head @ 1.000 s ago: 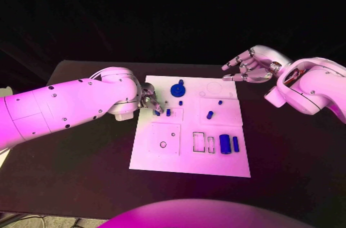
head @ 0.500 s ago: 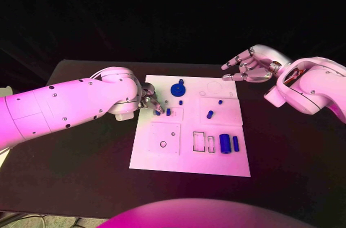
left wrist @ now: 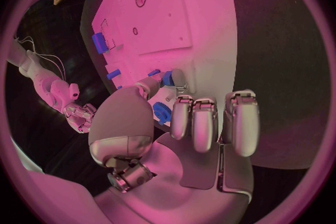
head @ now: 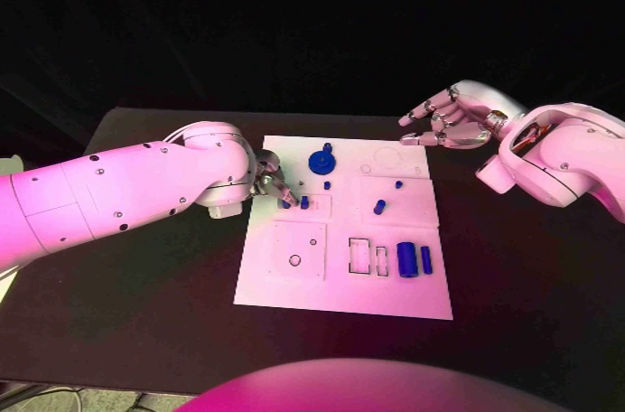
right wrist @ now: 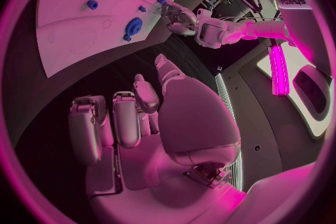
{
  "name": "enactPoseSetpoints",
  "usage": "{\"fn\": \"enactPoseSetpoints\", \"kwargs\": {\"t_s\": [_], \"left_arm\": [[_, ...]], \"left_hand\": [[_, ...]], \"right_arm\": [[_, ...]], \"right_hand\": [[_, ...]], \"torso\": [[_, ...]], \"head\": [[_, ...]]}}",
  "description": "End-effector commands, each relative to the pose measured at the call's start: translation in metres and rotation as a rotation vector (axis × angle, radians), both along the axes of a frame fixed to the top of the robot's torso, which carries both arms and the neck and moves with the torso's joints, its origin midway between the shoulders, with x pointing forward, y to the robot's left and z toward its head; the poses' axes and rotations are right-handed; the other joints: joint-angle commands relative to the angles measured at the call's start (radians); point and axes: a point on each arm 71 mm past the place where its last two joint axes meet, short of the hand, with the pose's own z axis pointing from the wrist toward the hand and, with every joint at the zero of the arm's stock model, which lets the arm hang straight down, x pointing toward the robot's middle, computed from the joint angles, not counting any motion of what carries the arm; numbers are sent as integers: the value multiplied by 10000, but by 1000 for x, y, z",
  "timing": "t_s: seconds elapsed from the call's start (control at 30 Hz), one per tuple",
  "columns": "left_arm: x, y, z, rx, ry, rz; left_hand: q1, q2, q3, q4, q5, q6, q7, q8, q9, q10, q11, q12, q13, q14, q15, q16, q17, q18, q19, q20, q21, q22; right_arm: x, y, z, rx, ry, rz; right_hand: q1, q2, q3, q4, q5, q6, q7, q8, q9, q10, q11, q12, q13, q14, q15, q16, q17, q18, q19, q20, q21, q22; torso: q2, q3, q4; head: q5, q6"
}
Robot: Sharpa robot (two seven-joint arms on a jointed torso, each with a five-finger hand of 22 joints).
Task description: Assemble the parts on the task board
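One marking is noted: dark lettering on a white panel of the robot's body (right wrist: 297,3), seen in the right wrist view toward the circle's rim at about two o'clock. The letters are bent by the lens and upside down, but the word 'Sharpa' can be read. No text, numbers or labels can be read on the task board (head: 341,285).

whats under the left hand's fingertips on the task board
The left hand reaches over the task board's left edge, its fingertips at a small blue part, with another blue peg just beside. Whether it grips the part, and the board beneath, are covered.
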Motion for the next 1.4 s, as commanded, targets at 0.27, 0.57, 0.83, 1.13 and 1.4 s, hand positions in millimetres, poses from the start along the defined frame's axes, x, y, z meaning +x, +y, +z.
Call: {"fn": "enactPoseSetpoints", "kwargs": {"t_s": [0.27,0.57,0.83,1.13,1.4], "left_arm": [[-3,8,-9,831,536,637],[-1,12,-10,939,588,729],[0,13,-10,991,630,734],[-1,13,-10,973,677,588],[0,15,-10,958,583,702]], "left_hand": [[-155,13,-98,60,56,89,-7,33,-1,437,-93,61,1462,1036,-60,31,2632,-208,876,-56,48,2216],[-192,-6,-156,112,54,110,-13,37,2,449,-98,77,1480,1036,-65,31,2632,-212,882,-61,58,2231],[-228,-47,-243,169,55,140,-23,44,6,458,-106,87,1492,1036,-70,31,2632,-217,891,-66,73,2253],[-278,-104,-429,304,62,181,-36,38,7,446,-118,58,1462,1036,-82,31,2632,-221,898,-77,83,2270],[-305,-99,-514,398,65,211,-43,37,7,464,-124,84,1493,1036,-87,31,2632,-232,914,-83,112,2313]], "right_arm": [[-1,3,1,38,-82,173],[-1,3,1,45,-87,187],[-1,4,1,48,-89,199],[-2,4,0,35,-47,248],[-2,4,1,36,-46,255]], "right_hand": [[16,71,-69,4,69,-35,-2,-8,12,-97,0,-53,-22,482,35,-50,159,139,225,51,-43,1547],[16,71,-69,4,69,-35,-2,-8,12,-97,0,-53,-22,482,35,-50,159,139,225,51,-43,1547],[20,71,-77,4,71,-39,-1,-9,11,-110,2,-73,-36,473,36,-77,130,144,211,51,-54,1528],[20,71,-77,4,71,-39,-1,-9,11,-110,2,-73,-36,473,36,-77,130,144,211,51,-54,1528],[20,71,-77,4,71,-39,-1,-9,11,-110,2,-73,-36,473,36,-77,130,144,211,51,-54,1528]], "torso": [[4,3,1],[-1,7,-5],[-2,6,-8],[4,5,-6],[1,5,-2]], "head": [[11,-2],[27,-8],[23,-13],[15,-2],[19,-1]]}}
